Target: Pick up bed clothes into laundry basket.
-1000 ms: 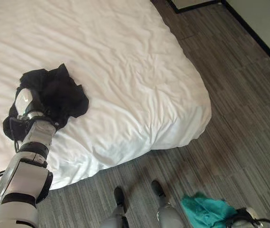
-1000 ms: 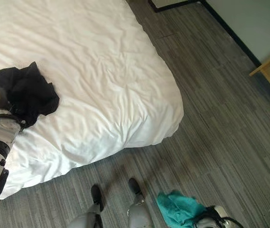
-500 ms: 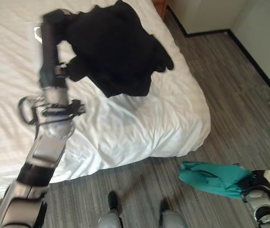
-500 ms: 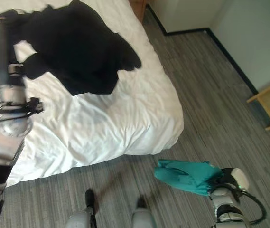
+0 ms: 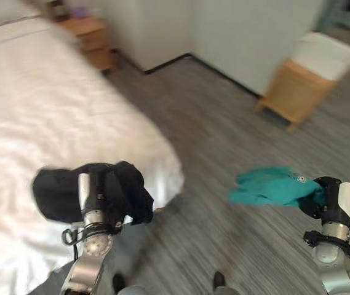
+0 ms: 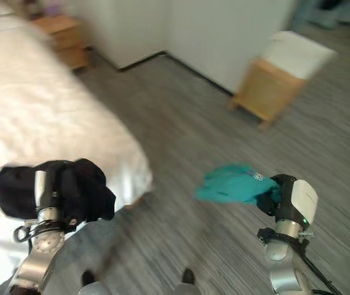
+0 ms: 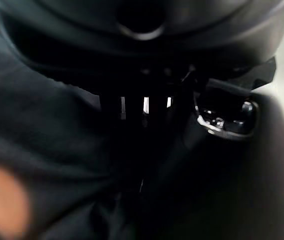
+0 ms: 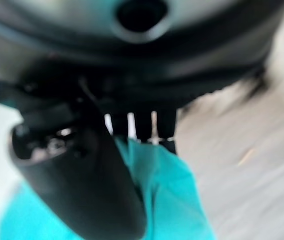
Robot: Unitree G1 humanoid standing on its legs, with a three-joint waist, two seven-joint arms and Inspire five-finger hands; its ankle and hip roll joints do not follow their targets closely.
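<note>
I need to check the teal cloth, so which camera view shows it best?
The left eye view: the teal cloth hangs whole from the right robot hand, above the floor. The right eye view shows much the same. The right wrist view shows just a patch past the fingers.

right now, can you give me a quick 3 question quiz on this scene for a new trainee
1. True or false: the left hand holds a black garment.
2. Multiple choice: what does the right hand hold? A) a white pillow B) a teal cloth C) nothing
3. Fill in: the black garment hangs by the edge of the white ____.

Key:
1. True. In the left wrist view the hand's fingers are sunk in the black fabric.
2. B. The teal cloth hangs from the right hand above the grey floor.
3. bed.
</note>
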